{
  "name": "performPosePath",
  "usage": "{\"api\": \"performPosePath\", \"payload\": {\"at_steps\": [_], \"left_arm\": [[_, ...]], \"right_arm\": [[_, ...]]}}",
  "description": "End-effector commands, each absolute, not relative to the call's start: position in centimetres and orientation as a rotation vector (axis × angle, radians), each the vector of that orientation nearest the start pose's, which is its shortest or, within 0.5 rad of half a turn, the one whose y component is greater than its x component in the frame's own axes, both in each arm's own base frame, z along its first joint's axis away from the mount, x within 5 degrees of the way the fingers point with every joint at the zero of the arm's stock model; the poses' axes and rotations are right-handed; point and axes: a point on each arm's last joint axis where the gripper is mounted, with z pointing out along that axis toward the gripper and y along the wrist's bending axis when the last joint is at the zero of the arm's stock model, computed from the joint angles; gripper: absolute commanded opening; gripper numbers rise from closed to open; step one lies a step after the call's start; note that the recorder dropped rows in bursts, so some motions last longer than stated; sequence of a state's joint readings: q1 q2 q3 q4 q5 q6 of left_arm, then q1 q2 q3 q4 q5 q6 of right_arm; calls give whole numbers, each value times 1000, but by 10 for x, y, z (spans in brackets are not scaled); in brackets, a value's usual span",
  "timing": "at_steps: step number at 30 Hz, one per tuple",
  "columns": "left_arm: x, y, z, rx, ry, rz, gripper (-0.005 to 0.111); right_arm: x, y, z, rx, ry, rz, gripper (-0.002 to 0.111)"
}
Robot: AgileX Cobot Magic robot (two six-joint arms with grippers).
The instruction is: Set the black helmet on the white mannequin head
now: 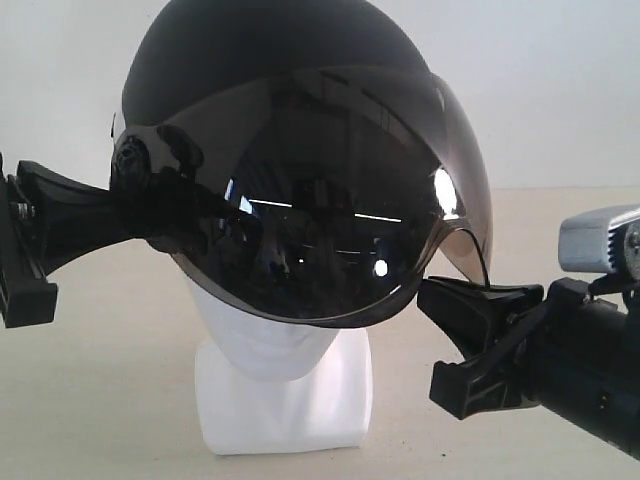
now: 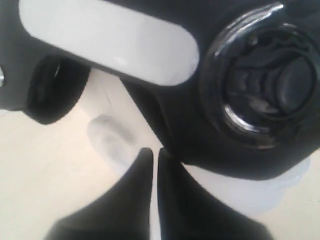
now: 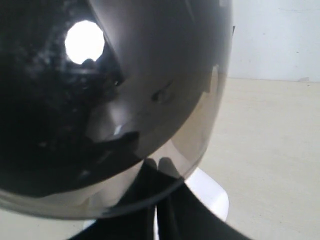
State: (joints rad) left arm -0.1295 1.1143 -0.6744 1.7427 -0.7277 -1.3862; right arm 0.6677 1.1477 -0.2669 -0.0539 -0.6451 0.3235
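Black and glossy-visored, the helmet [image 1: 250,60] sat on the white mannequin head [image 1: 262,345] mid-frame, with the left gripper [image 1: 115,205] closed at its left side and the right gripper [image 1: 425,292] closed by the visor [image 1: 330,220] edge, lower right.

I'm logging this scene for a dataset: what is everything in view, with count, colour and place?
black helmet: 1, matte black, over the top of the mannequin head
visor: 1, smoky tinted, down across the helmet's front
white mannequin head: 1, glossy white, standing on the table
table: 1, beige, under the head
wall: 1, white, behind
left gripper: 1, black, shut, beside the helmet's side pivot
right gripper: 1, black, at the visor's lower edge
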Motion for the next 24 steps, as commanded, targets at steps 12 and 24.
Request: {"api": "performPosePath", "payload": {"at_steps": [12,24], "left_arm": [[207,-71,291,798,1828,-573,4],[174,-61,314,731,1736,-532,4]], "right_arm": [[154,126,213,-399,1827,684,0],[157,108,196,-260,1986,516,0]]}}
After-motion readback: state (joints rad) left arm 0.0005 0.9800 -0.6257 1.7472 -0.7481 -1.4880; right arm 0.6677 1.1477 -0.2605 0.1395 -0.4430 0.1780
